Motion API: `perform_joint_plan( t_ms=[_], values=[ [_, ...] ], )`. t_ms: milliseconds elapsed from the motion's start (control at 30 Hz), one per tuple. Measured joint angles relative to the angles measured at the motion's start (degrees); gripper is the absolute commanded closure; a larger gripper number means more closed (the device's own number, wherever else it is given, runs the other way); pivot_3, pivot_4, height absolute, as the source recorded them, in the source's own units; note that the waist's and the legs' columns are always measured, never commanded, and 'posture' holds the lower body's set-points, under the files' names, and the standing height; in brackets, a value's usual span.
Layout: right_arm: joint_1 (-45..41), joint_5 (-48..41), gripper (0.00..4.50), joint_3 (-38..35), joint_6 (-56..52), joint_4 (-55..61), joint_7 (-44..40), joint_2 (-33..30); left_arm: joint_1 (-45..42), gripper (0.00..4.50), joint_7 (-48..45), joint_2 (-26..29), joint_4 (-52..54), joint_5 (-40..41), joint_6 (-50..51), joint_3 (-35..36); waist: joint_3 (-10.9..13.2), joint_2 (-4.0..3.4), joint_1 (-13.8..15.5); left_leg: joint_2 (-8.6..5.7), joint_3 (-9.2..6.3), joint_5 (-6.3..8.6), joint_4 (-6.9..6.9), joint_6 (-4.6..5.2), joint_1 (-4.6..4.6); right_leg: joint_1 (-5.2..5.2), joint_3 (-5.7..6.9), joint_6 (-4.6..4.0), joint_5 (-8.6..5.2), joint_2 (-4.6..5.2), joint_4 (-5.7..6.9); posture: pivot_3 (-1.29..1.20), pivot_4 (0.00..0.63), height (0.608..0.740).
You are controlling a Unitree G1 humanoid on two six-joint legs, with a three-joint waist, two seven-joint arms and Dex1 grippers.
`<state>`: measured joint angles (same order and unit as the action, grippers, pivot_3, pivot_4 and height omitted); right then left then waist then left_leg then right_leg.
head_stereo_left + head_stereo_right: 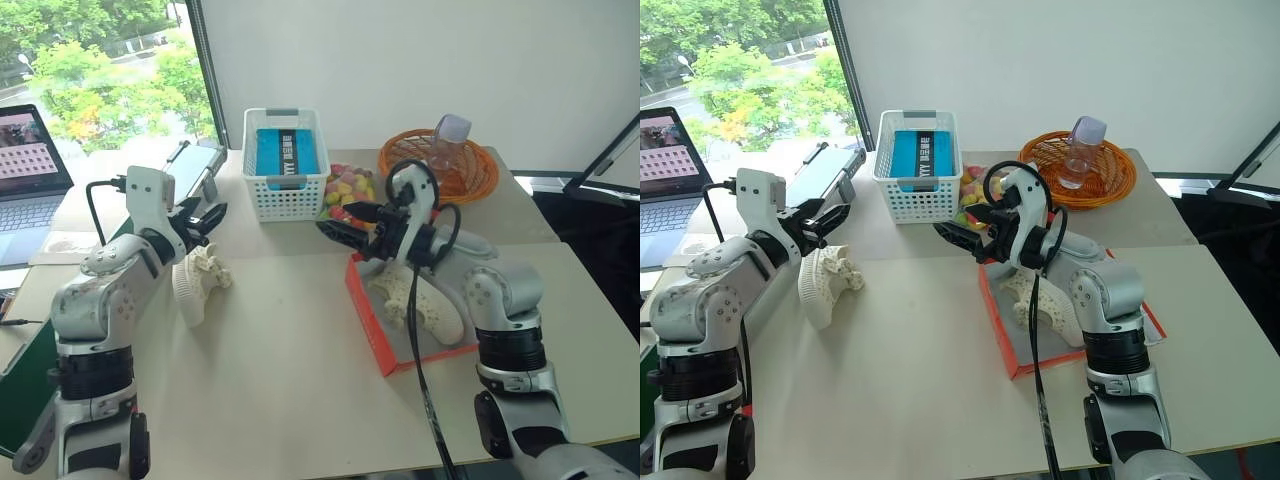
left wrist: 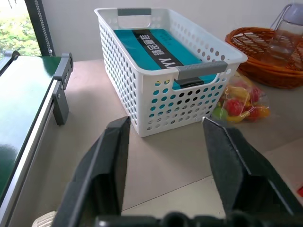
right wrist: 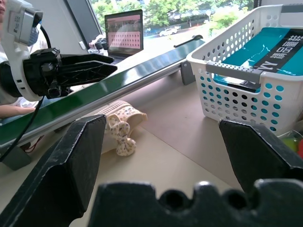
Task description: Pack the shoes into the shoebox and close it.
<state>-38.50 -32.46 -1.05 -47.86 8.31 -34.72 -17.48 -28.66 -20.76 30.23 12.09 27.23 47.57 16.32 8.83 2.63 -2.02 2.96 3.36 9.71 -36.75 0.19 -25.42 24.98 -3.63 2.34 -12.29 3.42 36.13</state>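
Nearest me on the bench (image 1: pixel 280 400) sits the shoebox (image 1: pixel 372 322), its red-orange wall facing me, with one shoe in the box (image 1: pixel 432 305) already lying inside, partly behind my right forearm. I can't make out the lid clearly from here.

Just beyond it my right gripper (image 1: pixel 340 222) hangs level over the box's far corner, pointing toward my left, jaws spread wide and holding nothing. On the other side, my left gripper (image 1: pixel 204 222) is raised above the second shoe (image 1: pixel 200 280), which lies on its side on the bare bench, well apart from the box. In the left wrist view those jaws stand apart with nothing between them, looking out over the bench rather than down at the shoe.

So I judge I'm at the second pickup: one shoe packed, one left, lid not yet closed. The next move calls for tipping the left wrist down, lowering the jaws around the shoe and closing before carrying it across.

Farther back are the white basket (image 1: pixel 285 170), a bag of sweets (image 1: pixel 348 190) and the orange wicker bowl (image 1: pixel 440 165) with a bottle (image 1: pixel 447 148).
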Motion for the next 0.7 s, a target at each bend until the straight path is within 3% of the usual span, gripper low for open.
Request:
perform_joint_plan(
  t_ms=[33, 67, 400, 700],
  values=[
    [0.00, -0.16, 0.00, 0.01, -0.03, 0.03, 0.00, -0.03, 0.00, 0.12, 0.98, 0.00, 0.84, 0.01, 1.39, 0.04, 0.00, 0.00, -0.04, 0.00, 0.00, 0.00, 0.00, 0.00, 0.00, 0.00, 0.00, 0.00, 0.00, 0.00, 0.01, 0.00, 0.150, 0.740],
    [0.02, -0.22, 0.00, 0.01, -0.04, 0.07, 0.00, -0.07, 0.01, 0.06, 1.95, -0.01, 1.19, -0.01, 2.31, 0.08, 0.00, 0.00, -0.07, 0.00, 0.00, 0.00, 0.00, 0.00, 0.01, 0.00, 0.00, 0.00, 0.00, 0.00, 0.01, 0.00, 0.150, 0.740],
    [1.15, -0.28, 0.00, 0.17, -0.10, 0.69, 0.34, -0.71, 10.25, 0.06, 20.42, -8.66, 12.29, -2.94, 17.14, 6.21, 0.00, 0.00, -0.36, 0.00, -0.02, 0.00, 0.00, 0.00, 0.01, 0.02, -0.05, 0.00, 0.00, -0.01, 0.06, 0.00, 0.150, 0.740],
    [1.39, -0.27, 0.00, 0.50, -0.15, 0.87, 0.49, -0.83, 16.25, 0.06, 23.74, -10.97, 15.86, -6.32, 17.79, 7.04, 0.00, 0.00, -0.18, -0.02, -0.02, -0.01, -0.01, -0.01, 0.04, 0.00, -0.06, -0.01, 0.00, 0.00, 0.02, 0.00, 0.150, 0.740]
  ],
)
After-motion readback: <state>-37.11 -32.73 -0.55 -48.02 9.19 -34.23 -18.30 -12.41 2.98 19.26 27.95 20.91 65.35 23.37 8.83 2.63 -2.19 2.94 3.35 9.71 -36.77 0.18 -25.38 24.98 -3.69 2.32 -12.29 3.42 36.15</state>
